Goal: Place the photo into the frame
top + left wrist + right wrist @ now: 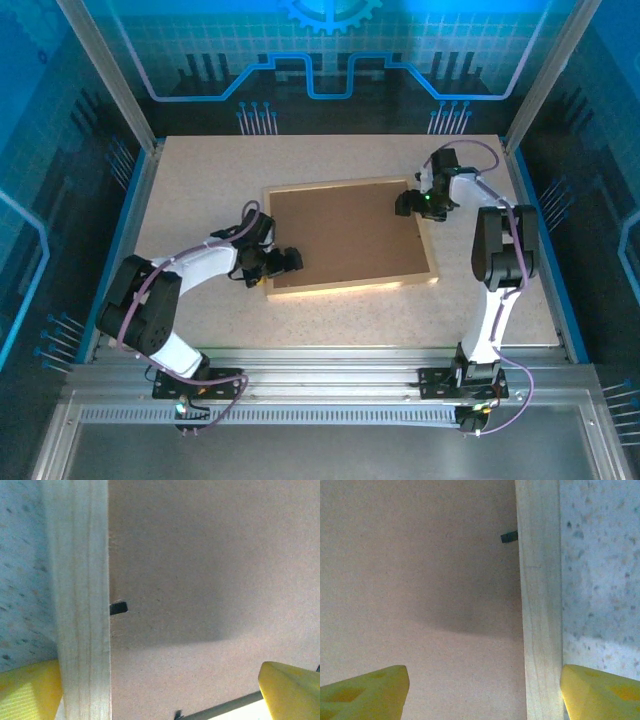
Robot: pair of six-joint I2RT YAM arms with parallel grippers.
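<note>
The left tool point(275, 262) and right tool point(415, 203) gape wide, empty. Each straddles 1 side rail of the frame point(350, 284), flat on the desk point(200, 180). The photo is hidden, perhaps under the backing board point(345, 235) between them. An uneven squeeze could skew the frame, popping that board loose.
</note>
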